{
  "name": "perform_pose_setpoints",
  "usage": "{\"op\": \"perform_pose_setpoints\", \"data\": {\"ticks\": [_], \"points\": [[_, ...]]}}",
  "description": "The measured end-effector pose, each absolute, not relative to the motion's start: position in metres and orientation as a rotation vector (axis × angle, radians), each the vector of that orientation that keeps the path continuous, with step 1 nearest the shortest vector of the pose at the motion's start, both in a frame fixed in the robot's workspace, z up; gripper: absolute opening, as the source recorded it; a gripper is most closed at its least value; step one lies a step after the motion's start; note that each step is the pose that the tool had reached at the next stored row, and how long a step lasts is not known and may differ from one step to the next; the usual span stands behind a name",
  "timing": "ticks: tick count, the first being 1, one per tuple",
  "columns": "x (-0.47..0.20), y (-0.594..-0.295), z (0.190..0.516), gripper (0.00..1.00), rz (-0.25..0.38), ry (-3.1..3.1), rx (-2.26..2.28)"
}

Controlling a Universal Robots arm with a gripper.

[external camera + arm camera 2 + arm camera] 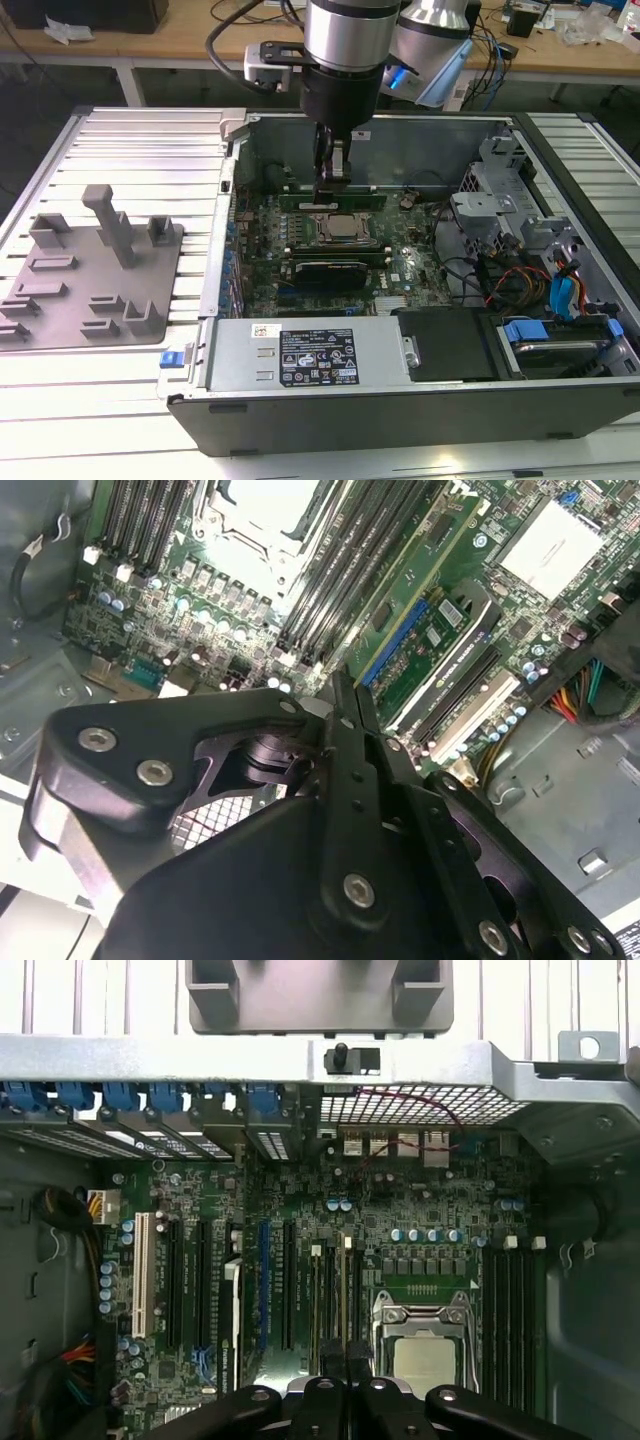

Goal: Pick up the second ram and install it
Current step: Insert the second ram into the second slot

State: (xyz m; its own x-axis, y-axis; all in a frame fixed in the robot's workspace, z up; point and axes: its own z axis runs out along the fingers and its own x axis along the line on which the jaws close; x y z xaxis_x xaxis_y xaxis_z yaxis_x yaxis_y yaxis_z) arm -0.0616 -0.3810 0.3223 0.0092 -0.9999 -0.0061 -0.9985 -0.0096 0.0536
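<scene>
no print can be read. a black rectangular label with white lettering [317,360] and a small white sticker with a red mark [265,330] sit on the silver metal power supply box [380,345], both too small to make out.

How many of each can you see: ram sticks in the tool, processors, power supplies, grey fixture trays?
Ram sticks in the tool: 1, the second ram
Processor: 1
Power supply: 1
Grey fixture tray: 1
Total: 4
</scene>
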Motion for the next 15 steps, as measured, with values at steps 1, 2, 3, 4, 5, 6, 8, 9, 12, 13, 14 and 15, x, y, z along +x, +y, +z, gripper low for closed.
{"op": "perform_pose_setpoints", "data": {"ticks": [1,2,3,4,5,6,8,9,12,13,14,15], "points": [[-0.062,-0.381,0.321,0.09,-0.065,-2.187,2.207],[-0.062,-0.381,0.320,0.09,-0.065,-2.187,2.207],[-0.062,-0.381,0.319,0.09,-0.065,-2.187,2.207],[-0.062,-0.381,0.319,0.09,-0.065,-2.187,2.207],[-0.062,-0.381,0.318,0.09,-0.065,-2.187,2.207],[-0.062,-0.381,0.317,0.09,-0.065,-2.187,2.207],[-0.062,-0.381,0.313,0.09,-0.065,-2.187,2.207],[-0.062,-0.381,0.310,0.09,-0.065,-2.186,2.208],[-0.062,-0.381,0.304,0.09,-0.065,-2.185,2.208],[-0.062,-0.381,0.302,0.09,-0.064,-2.185,2.208],[-0.062,-0.381,0.301,0.09,-0.064,-2.185,2.208],[-0.062,-0.381,0.299,0.09,-0.064,-2.185,2.208]]}}
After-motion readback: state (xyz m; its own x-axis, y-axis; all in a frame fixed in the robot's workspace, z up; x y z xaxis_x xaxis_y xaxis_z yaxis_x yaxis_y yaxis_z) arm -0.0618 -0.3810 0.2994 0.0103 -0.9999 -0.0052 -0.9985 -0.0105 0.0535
